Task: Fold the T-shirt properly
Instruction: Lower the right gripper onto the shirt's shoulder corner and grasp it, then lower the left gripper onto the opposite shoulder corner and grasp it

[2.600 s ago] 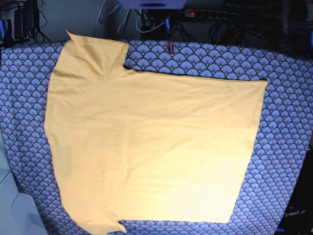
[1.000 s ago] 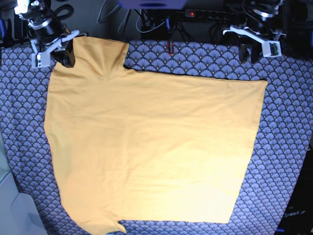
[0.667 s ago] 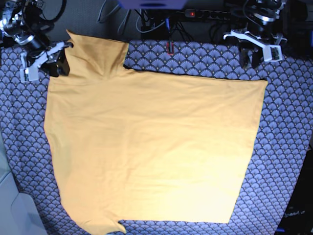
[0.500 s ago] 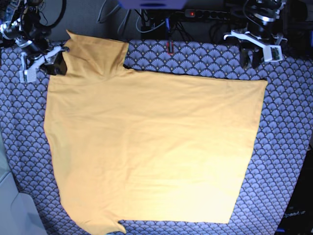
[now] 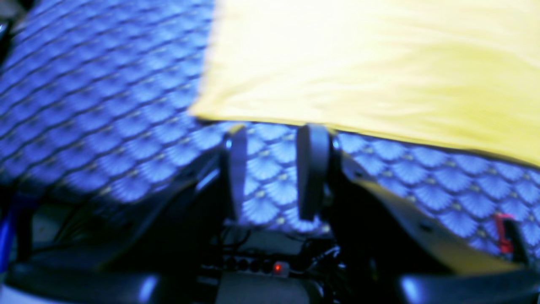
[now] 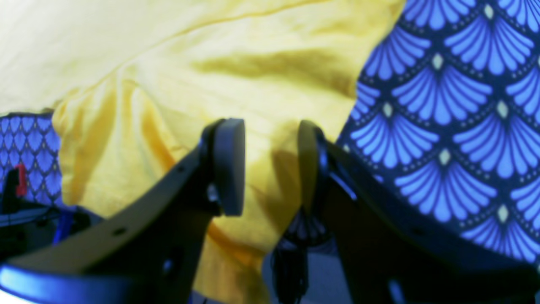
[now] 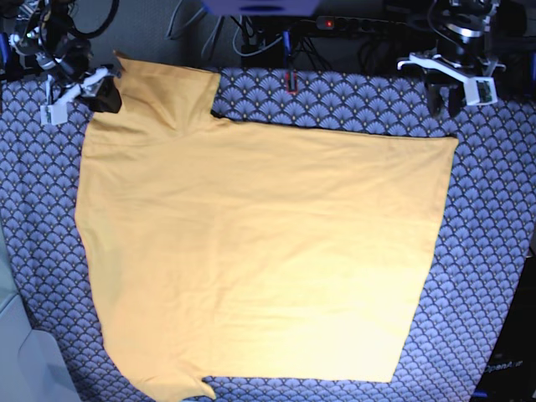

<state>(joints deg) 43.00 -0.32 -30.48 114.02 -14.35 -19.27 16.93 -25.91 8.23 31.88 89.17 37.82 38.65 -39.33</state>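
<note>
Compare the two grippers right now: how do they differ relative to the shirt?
The right gripper hovers above the T-shirt sleeve edge, no cloth between its fingers yet; the left gripper hovers over bare tablecloth, just short of the hem corner. Both are open, neither clamping fabric.

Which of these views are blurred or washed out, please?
Left wrist view: motion-blurred throughout, the T-shirt glaring almost white. Right wrist view: the tablecloth is fairly crisp, the right gripper soft. Base view: sharp, though the shirt's lower part looks overexposed.
</note>
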